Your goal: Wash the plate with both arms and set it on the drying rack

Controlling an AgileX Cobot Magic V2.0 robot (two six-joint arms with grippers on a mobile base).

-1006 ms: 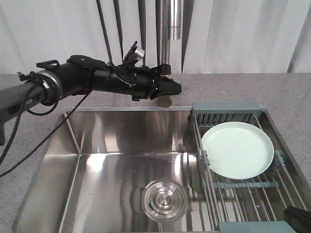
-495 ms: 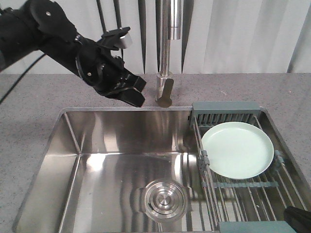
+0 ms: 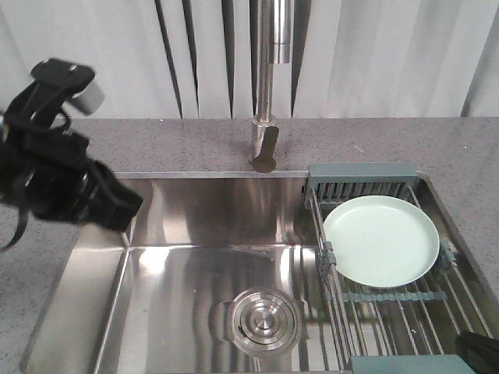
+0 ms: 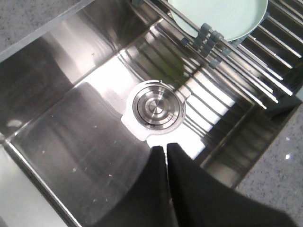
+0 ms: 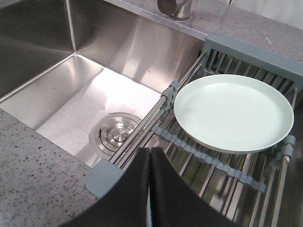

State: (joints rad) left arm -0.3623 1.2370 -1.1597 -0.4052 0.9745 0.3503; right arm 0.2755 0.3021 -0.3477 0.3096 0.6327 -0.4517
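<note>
The pale mint-green plate (image 3: 380,240) lies flat on the drying rack (image 3: 390,304) over the right side of the sink; it also shows in the right wrist view (image 5: 233,112) and at the top of the left wrist view (image 4: 218,16). My left gripper (image 3: 129,206) is shut and empty at the sink's left wall; in its wrist view (image 4: 165,147) the tips hang above the basin near the drain. My right gripper (image 5: 149,150) is shut and empty, above the rack's near end bar, short of the plate. Only a black corner of it (image 3: 477,352) shows in the front view.
The steel sink basin (image 3: 195,265) has a round drain (image 3: 262,318) in its floor. The faucet (image 3: 269,86) rises behind the sink's back edge. Grey speckled countertop (image 3: 390,140) surrounds the sink. The rack's slotted grey-green section (image 3: 362,181) is at its far end.
My left arm has swung from in front of the faucet leftward and slightly up to the sink's left side. The plate and right arm have not moved.
</note>
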